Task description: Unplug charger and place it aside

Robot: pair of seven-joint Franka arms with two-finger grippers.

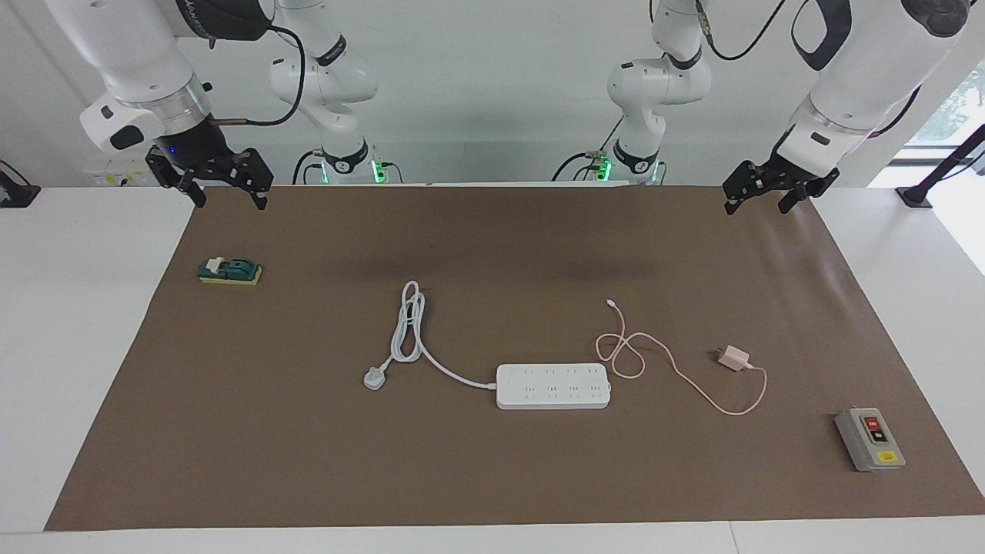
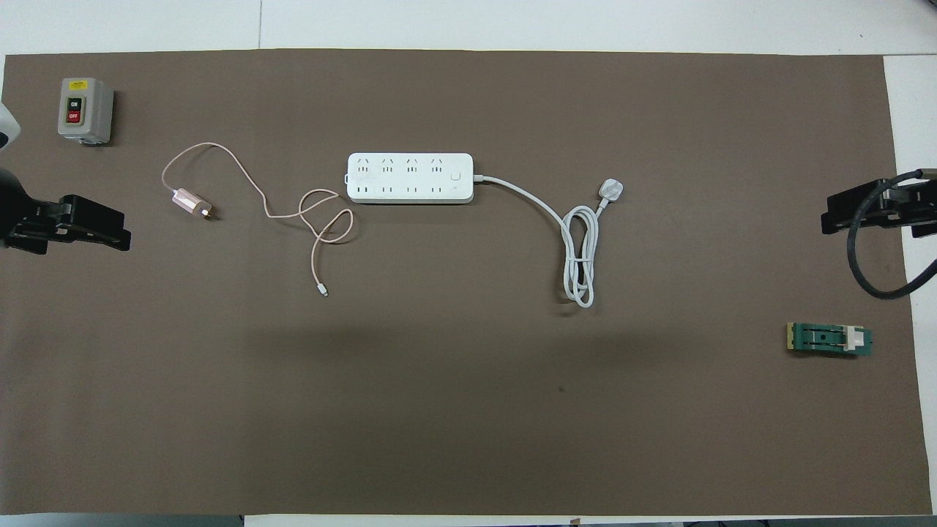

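The charger's pink adapter (image 1: 733, 358) (image 2: 192, 203) lies on its side on the brown mat (image 1: 492, 477), apart from the white power strip (image 1: 552, 385) (image 2: 410, 178) and toward the left arm's end of the table. Its thin pink cable (image 1: 662, 362) loops back beside the strip and ends in a small white connector (image 1: 609, 303) (image 2: 323, 292). My left gripper (image 1: 756, 208) (image 2: 121, 236) hangs open over the mat's edge at the left arm's end, holding nothing. My right gripper (image 1: 229, 201) (image 2: 831, 219) hangs open over the mat's edge at the right arm's end, also holding nothing.
A grey box with red and black buttons (image 1: 869, 438) (image 2: 85, 110) stands farther from the robots than the adapter. The strip's thick white cord (image 1: 408, 331) lies coiled with its plug (image 1: 375, 378). A green and yellow block (image 1: 229, 271) (image 2: 829, 339) sits under the right gripper's side.
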